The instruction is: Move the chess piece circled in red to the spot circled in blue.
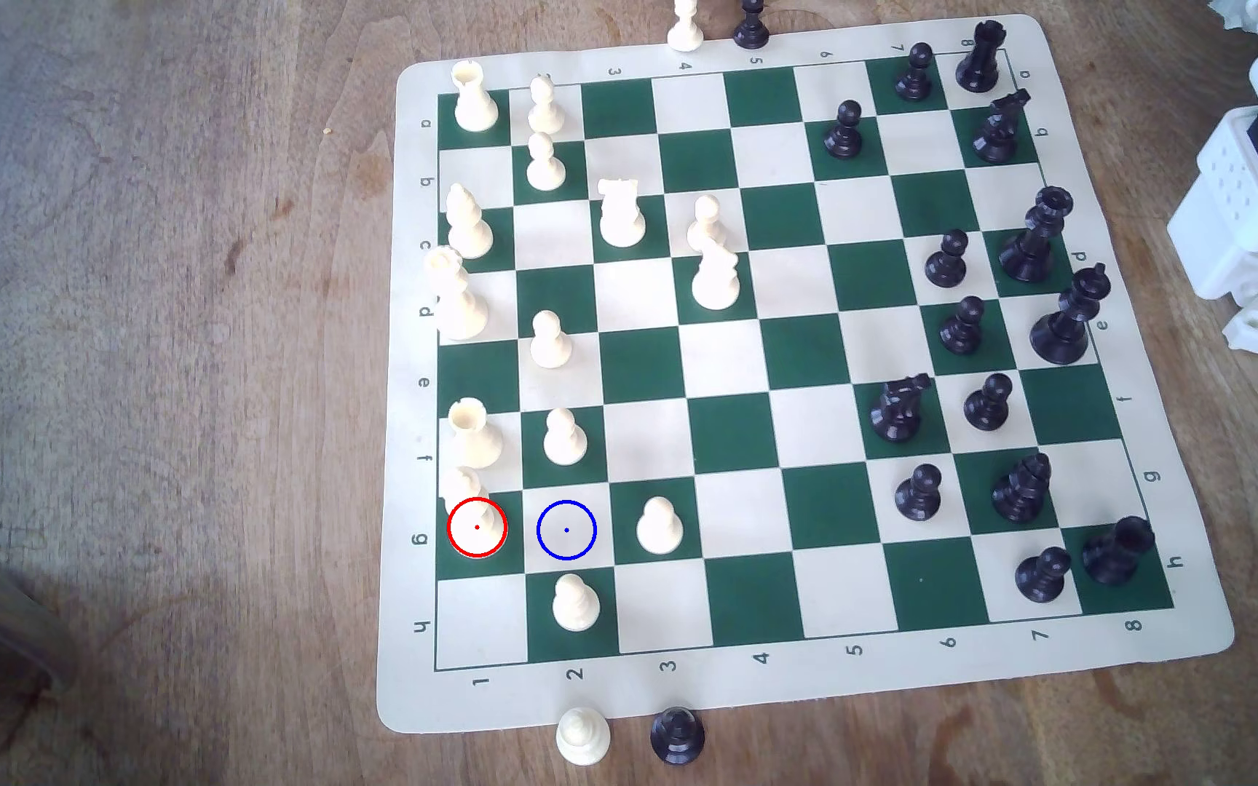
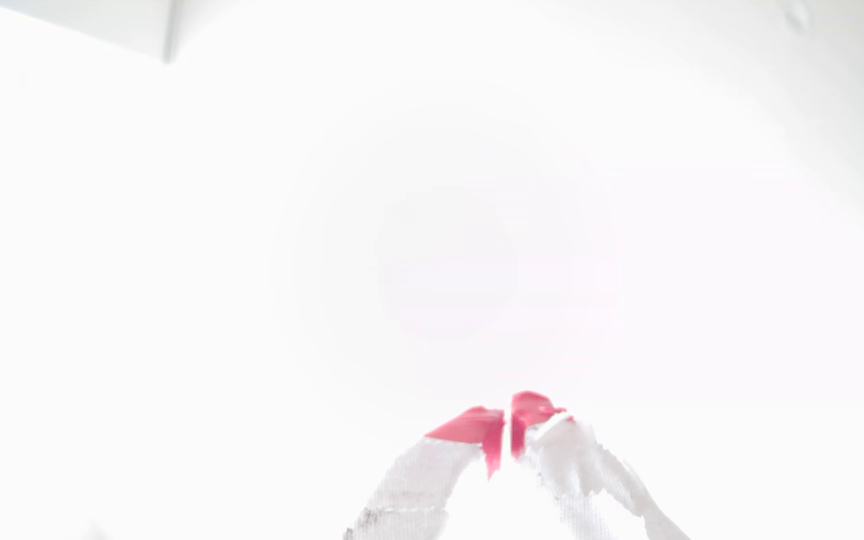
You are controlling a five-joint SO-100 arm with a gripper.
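One green-and-cream chess mat (image 1: pixel 414 227) on a worn wooden table (image 1: pixel 157 302); chess piece (image 1: pixel 469 502) at 9 o'clock, red-ringed, beside the spot (image 1: pixel 566 530). Gripper (image 2: pixel 507 423) red tips nearly pressed together, washed-out white glare behind.

The exterior view looks steeply down on the green-and-cream chessboard mat (image 1: pixel 762 363) from above. The wrist view looks out close behind the pink-tipped white gripper (image 2: pixel 507 431), washed-out white beyond its jaws.
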